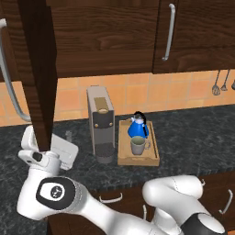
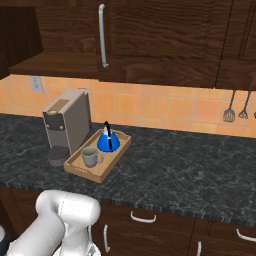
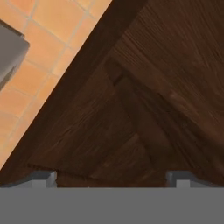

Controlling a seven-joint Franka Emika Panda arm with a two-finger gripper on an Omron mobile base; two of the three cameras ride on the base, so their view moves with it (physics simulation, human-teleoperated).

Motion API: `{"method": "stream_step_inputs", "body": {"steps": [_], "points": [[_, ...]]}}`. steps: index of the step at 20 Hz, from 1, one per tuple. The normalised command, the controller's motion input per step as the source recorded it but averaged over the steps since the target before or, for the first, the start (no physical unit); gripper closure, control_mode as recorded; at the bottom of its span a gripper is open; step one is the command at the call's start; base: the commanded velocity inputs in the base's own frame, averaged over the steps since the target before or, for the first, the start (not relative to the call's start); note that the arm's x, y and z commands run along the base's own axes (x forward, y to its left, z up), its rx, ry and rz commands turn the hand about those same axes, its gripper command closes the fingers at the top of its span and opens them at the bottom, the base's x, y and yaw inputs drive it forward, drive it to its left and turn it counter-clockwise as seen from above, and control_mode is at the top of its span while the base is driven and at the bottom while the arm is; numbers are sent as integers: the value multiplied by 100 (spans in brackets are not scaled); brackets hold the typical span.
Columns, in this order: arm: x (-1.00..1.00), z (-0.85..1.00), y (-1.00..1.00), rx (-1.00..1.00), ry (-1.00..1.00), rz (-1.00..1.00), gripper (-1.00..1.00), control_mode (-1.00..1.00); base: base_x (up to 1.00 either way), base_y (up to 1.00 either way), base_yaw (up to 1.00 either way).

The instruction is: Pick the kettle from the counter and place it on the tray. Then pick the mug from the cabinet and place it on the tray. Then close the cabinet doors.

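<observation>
Gripper (image 3: 112, 178) jaws spread wide, nothing held; fingertips (image 3: 43, 178) sit close against the dark wood of the cabinet door (image 1: 39, 73), which stands open, edge-on. Tray (image 1: 153, 149) lies on the counter (image 1: 193, 137) just right of the coffee machine (image 1: 101, 121). Kettle (image 1: 137, 127) sits at the tray's back end, mug (image 1: 137, 145) just in front, both upright.
</observation>
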Motion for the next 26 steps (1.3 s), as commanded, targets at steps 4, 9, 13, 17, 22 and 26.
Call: {"method": "stream_step_inputs", "body": {"steps": [4,9,13,17,22,26], "points": [[0,59,18,0,-3,-19,-100,-100,0,0,0],[0,42,-40,9,0,-25,-100,-100,0,0,0],[0,39,-60,13,0,-13,-100,-100,0,0,0],[14,48,-65,11,1,-1,-100,-100,0,0,0],[41,57,-63,10,0,0,-100,-100,0,0,0],[46,37,-70,13,0,0,-100,-100,0,0,0]]}}
